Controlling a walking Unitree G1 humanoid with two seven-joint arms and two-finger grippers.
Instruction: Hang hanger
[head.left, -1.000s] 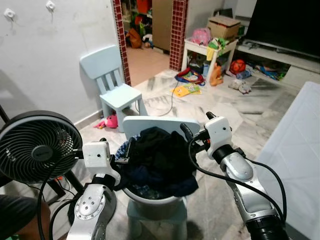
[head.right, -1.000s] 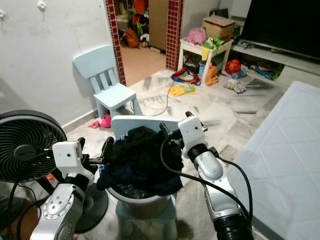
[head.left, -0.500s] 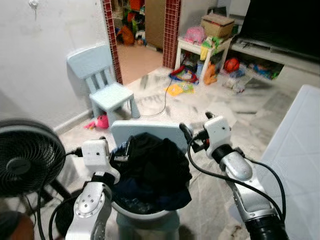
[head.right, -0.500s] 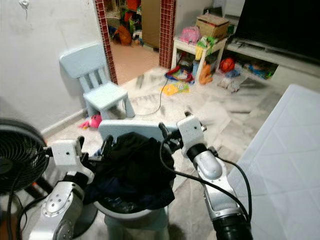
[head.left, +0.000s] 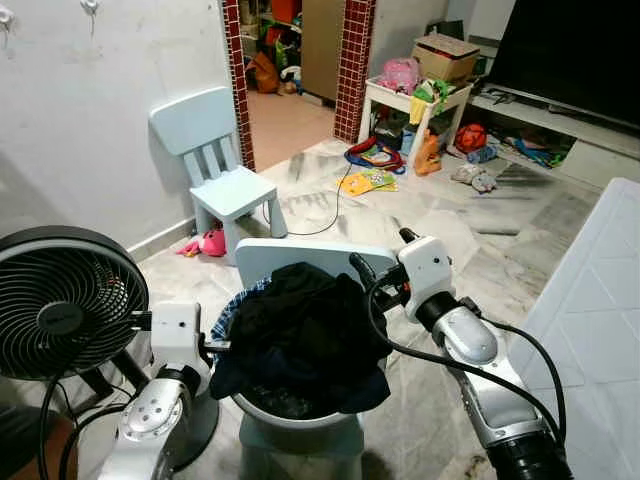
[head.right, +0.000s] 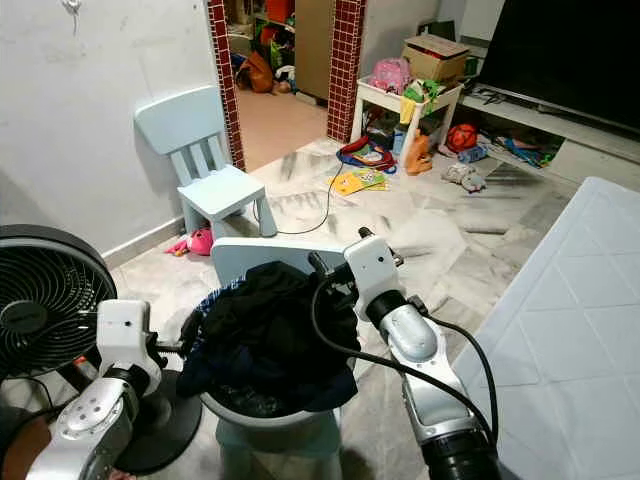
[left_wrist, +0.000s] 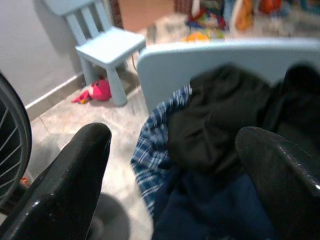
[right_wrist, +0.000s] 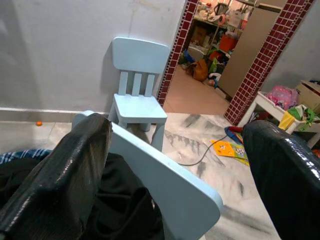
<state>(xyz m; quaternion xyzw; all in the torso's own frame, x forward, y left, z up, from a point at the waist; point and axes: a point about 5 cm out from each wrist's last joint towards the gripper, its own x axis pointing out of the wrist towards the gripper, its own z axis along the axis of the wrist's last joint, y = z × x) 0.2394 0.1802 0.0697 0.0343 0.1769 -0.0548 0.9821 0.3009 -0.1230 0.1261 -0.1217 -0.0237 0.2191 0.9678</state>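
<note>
**Operator:** Changes since the earlier frames?

**Technician:** Camera heading has barely shifted, leaving the black fan (head.left: 65, 305) still partly out of view. Against the pile of dark clothes (head.left: 300, 320), the left arm now sits lower and further back. The right arm stays at the pile's far upper edge.

**Operator:** End effector status?

**Technician:** Left end effector (left_wrist: 172, 137): released, fingers spread wide, level with the pile's left side and facing a blue plaid cloth (left_wrist: 155, 150). Right end effector (right_wrist: 177, 127): also released, fingers apart, above the pile and just in front of the pale blue chair back (head.left: 310, 258).

**Operator:** Location of the hanger?

**Technician:** It cannot be made out. The clothes fill a grey tub (head.left: 300, 420), which stands on the seat of that chair. Neither end effector holds anything.

**Operator:** Surroundings?

**Technician:** A second pale blue chair (head.left: 220, 170) stands against the white wall. Hooks (head.left: 90, 8) are mounted high on the same wall.
</note>
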